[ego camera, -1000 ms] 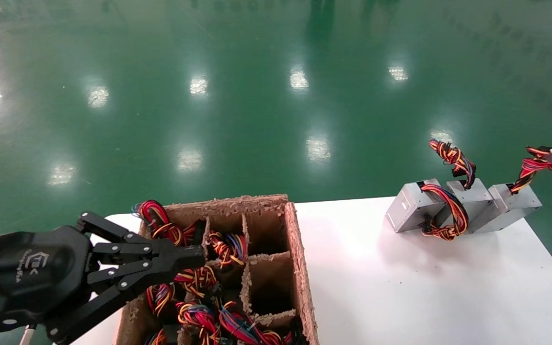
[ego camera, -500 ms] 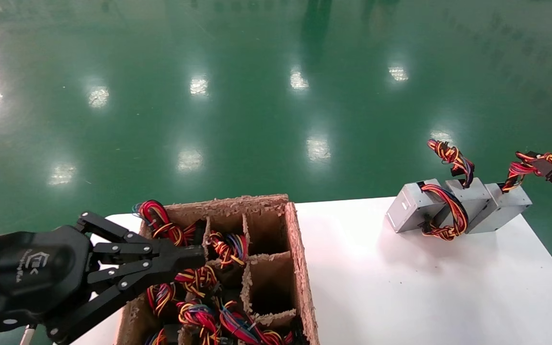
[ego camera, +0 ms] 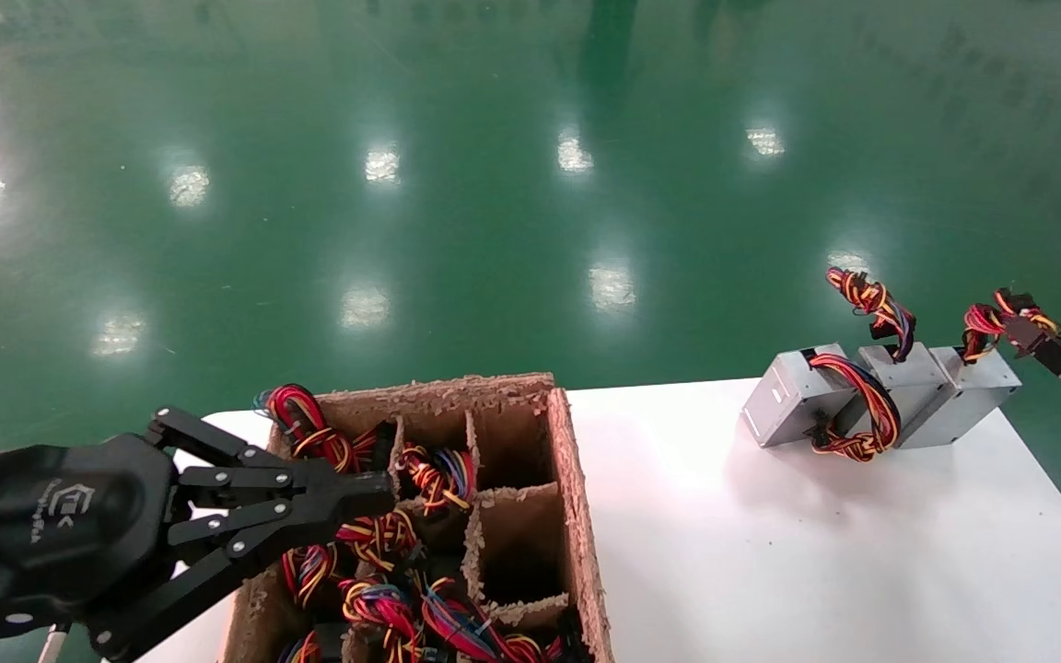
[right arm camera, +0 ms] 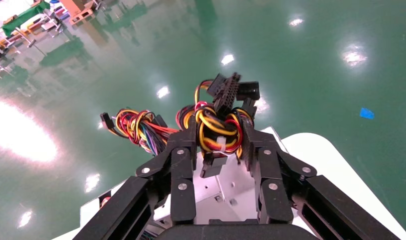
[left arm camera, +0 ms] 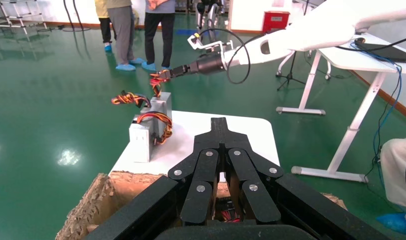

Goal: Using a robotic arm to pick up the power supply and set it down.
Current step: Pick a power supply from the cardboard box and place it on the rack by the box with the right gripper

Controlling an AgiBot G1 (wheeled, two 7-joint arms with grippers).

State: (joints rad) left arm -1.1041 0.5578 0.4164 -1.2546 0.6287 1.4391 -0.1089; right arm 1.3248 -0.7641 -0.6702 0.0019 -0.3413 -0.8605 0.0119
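Since before, the power supply (ego camera: 971,394) has come down onto the table's (ego camera: 770,552) far right corner. Right gripper (ego camera: 1028,333) pinches its wires. Left gripper (left arm camera: 220,131), jaws shut, waits over the box (left arm camera: 86,215). Right wrist view: the wire bundle (right arm camera: 218,131) sits clamped; let go gently.

The power supply (ego camera: 973,396) was bare silver-grey sheet metal with a dull brushed look, its wires (right arm camera: 216,125) sheathed in glossy plastic. Beside it, two more metal boxes (ego camera: 793,401) had the same finish. The table (ego camera: 770,552) was smooth matt white. The carton (ego camera: 577,497) was rough, frayed brown cardboard. The floor (ego camera: 494,184) shone glossy green. The left gripper (ego camera: 374,497) was matt black.
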